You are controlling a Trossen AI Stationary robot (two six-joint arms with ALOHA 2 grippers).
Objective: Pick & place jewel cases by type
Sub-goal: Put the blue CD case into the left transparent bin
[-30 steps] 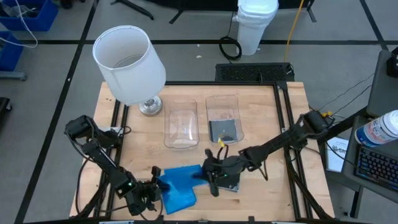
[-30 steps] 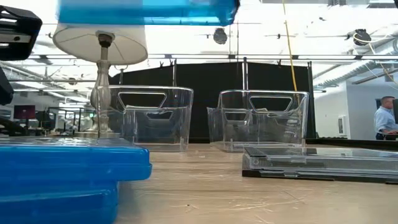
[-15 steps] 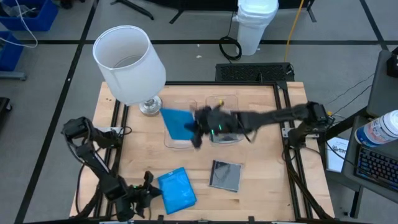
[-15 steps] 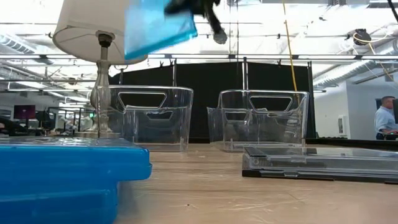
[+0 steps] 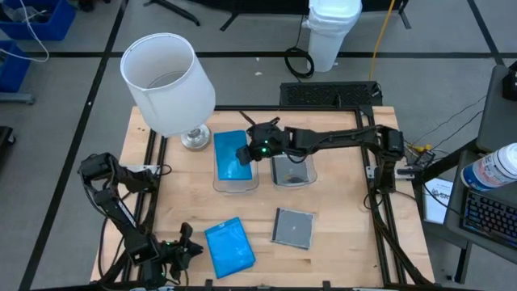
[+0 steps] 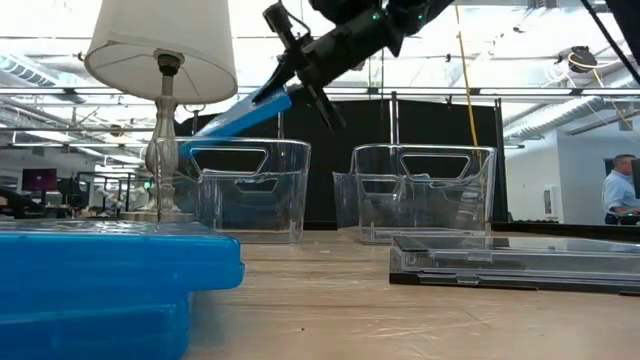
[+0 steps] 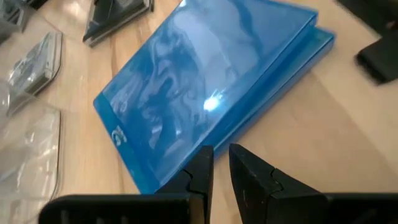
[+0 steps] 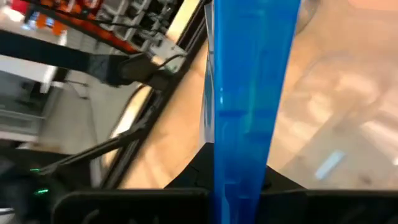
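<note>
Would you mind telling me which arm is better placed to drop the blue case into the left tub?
Right: the right gripper holds the bright blue jewel case tilted over the left clear plastic tub; the left gripper waits near the table's front edge.

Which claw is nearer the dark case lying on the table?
Left, though not by much. The left claw sits at the table's front edge beyond the blue cases; the right claw hangs over the left tub, farther from the dark case.

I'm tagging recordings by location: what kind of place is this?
Probably a robotics lab or workshop. The wooden table sits in a black metal frame; the low view shows exposed ceiling ducts, a person at a desk, and blue storage bins stand on the floor.
</note>
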